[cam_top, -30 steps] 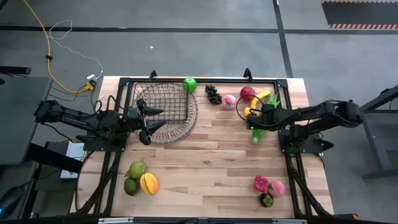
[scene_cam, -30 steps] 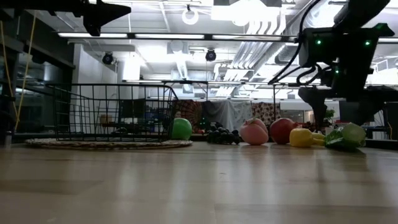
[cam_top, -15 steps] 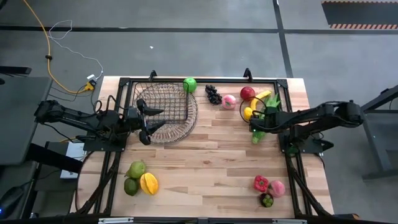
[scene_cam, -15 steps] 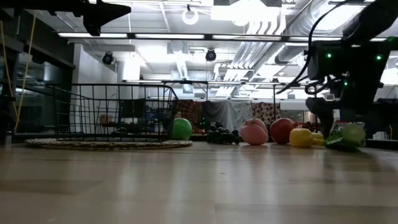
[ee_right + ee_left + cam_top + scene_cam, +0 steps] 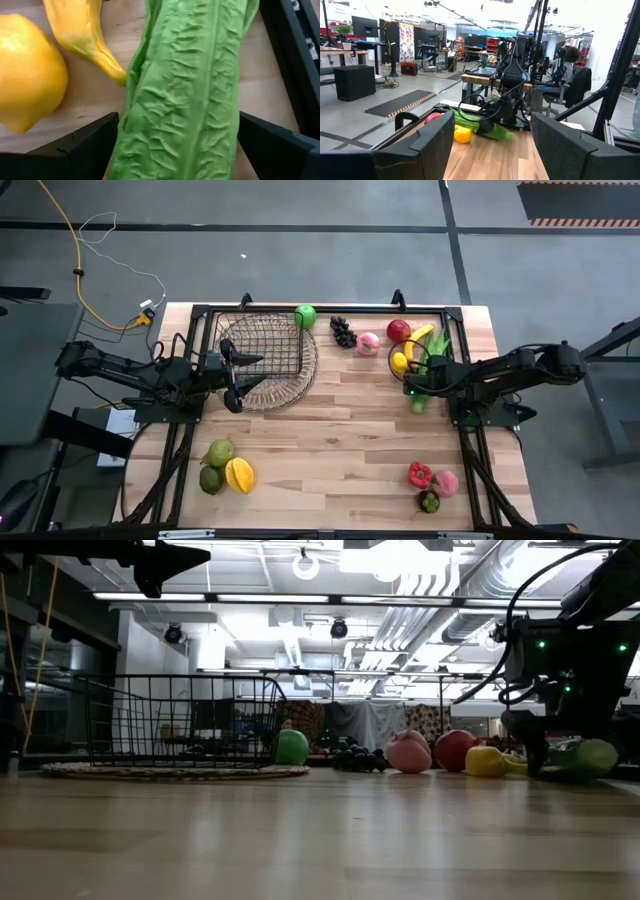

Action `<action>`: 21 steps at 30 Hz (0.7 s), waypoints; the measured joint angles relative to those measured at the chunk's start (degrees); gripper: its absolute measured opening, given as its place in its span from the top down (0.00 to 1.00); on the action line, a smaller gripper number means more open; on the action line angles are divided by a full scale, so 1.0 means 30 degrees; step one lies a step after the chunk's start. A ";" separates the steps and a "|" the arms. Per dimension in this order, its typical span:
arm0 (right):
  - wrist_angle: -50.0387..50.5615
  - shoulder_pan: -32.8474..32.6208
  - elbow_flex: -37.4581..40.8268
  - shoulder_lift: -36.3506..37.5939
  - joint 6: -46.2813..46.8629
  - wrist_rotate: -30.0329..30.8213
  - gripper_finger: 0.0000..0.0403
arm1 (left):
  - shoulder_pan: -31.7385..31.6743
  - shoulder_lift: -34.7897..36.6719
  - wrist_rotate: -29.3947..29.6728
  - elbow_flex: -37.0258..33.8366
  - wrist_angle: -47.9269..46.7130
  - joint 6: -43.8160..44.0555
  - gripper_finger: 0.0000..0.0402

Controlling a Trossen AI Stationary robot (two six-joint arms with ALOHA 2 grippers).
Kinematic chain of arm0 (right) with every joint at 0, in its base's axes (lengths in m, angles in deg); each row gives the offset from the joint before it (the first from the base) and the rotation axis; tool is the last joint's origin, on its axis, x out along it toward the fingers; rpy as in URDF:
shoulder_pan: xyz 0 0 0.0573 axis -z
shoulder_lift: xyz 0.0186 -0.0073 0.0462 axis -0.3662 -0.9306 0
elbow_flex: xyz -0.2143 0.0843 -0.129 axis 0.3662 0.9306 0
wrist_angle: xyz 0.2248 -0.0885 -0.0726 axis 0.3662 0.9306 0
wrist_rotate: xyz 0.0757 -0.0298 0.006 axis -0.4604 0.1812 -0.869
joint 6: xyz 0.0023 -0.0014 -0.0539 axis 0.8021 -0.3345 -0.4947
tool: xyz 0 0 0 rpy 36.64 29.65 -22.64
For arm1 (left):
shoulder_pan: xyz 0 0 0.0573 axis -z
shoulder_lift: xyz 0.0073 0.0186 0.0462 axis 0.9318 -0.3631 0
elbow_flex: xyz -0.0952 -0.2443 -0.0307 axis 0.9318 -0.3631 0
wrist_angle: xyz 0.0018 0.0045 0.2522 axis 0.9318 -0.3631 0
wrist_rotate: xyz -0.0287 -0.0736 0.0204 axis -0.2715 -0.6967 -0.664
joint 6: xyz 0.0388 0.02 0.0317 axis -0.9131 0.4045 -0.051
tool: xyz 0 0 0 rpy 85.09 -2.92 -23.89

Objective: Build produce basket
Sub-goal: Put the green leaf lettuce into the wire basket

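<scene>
The dark wire basket [image 5: 272,350] stands at the far left on a round woven mat. My left gripper [image 5: 255,372] hovers open over its left side, holding nothing. From the basket's right corner to the far right lies produce: a green apple [image 5: 305,315], dark grapes [image 5: 343,331], a pink piece [image 5: 369,342], a red piece [image 5: 398,330], a lemon [image 5: 25,75], a yellow banana [image 5: 85,35] and a long green leafy stalk [image 5: 190,90]. My right gripper [image 5: 180,145] is open and slants down over the stalk, one finger on each side of it. My right gripper straddles the leafy stalk's near part [image 5: 150,145] from above, slanting down, fingers across it. The stalk lies flat on the table. One finger [image 5: 95,142] stands right at the stalk's edge; I cannot tell whether it touches.
Two green fruits and an orange one [image 5: 226,466] lie near the front left. Red, pink and dark pieces [image 5: 430,482] lie near the front right. A black frame [image 5: 330,308] runs along the table's far edge and sides. The table's middle [image 5: 340,420] is bare wood.
My right gripper has gone down onto the leafy stalk and a little toward the table's right edge, staying open. In the low view the stalk's end sits slightly farther right than before.
</scene>
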 joint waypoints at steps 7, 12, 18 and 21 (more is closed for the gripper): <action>-0.0119 -0.0002 0.0000 0.0000 -0.0679 0.0016 0.06 | 0.0000 -0.0003 0.0000 0.0000 0.0000 0.0000 0.38; -0.0279 0.0003 0.0007 0.0000 -0.0820 -0.0278 0.06 | 0.0000 0.0000 0.0000 0.0000 0.0000 0.0001 0.38; -0.0005 0.0000 0.0000 0.0002 -0.0810 -0.0540 0.12 | 0.0000 -0.0003 0.0000 0.0000 0.0000 0.0000 0.38; 0.0015 -0.0002 0.0000 0.0007 -0.0814 -0.0588 0.20 | 0.0000 0.0000 -0.0007 0.0000 0.0000 0.0000 0.38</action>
